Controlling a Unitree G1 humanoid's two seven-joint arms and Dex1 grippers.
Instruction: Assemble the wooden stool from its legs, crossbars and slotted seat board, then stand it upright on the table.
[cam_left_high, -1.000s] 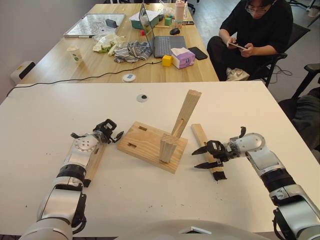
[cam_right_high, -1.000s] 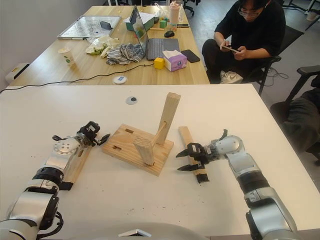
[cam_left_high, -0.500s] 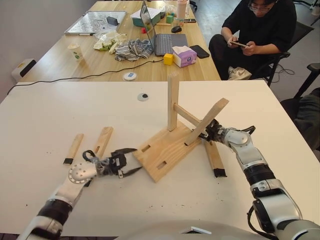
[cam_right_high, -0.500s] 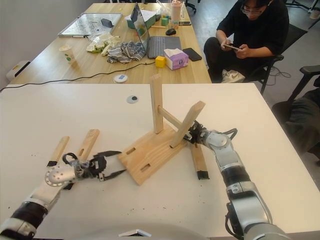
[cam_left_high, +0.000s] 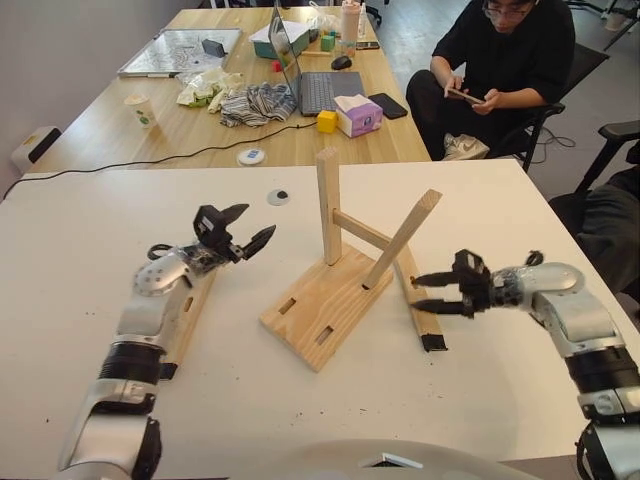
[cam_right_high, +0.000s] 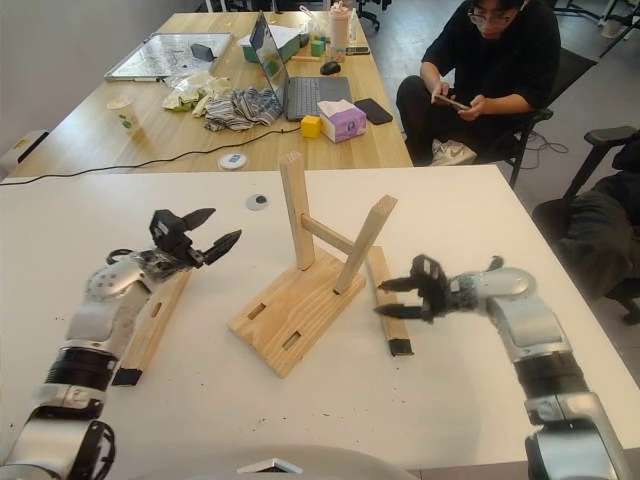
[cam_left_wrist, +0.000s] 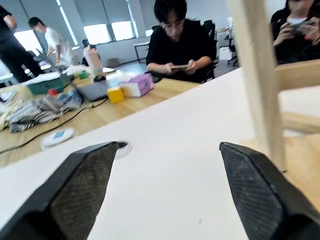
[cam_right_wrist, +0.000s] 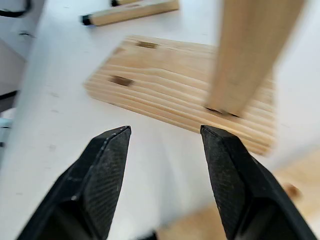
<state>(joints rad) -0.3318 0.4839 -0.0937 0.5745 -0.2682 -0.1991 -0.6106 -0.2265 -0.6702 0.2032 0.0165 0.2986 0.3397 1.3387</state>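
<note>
The slotted seat board (cam_left_high: 312, 310) lies flat on the white table. One leg (cam_left_high: 328, 205) stands upright in it, a second leg (cam_left_high: 402, 240) leans, and a crossbar (cam_left_high: 360, 229) joins them. A loose leg (cam_left_high: 417, 310) with a black tip lies beside the board's right edge. My right gripper (cam_left_high: 432, 293) hovers open just right of that loose leg, its fingers (cam_right_wrist: 106, 175) pointing at the board (cam_right_wrist: 175, 102). My left gripper (cam_left_high: 238, 243) is open above the table left of the board, apart from it, with fingertips (cam_left_wrist: 85, 192) facing the upright leg (cam_left_wrist: 257, 75). Another loose leg (cam_right_high: 150, 328) lies under my left forearm.
A round grommet (cam_left_high: 280, 197) sits in the table behind the board. A wooden table (cam_left_high: 180, 125) with a laptop, cloth and boxes stands beyond the far edge. A seated person (cam_left_high: 500, 70) is at the back right. Bare table surface lies in front of the board.
My left gripper has lifted from the board's near left corner and moved back and left. My right gripper has drawn away from the leaning leg to the right, staying open.
</note>
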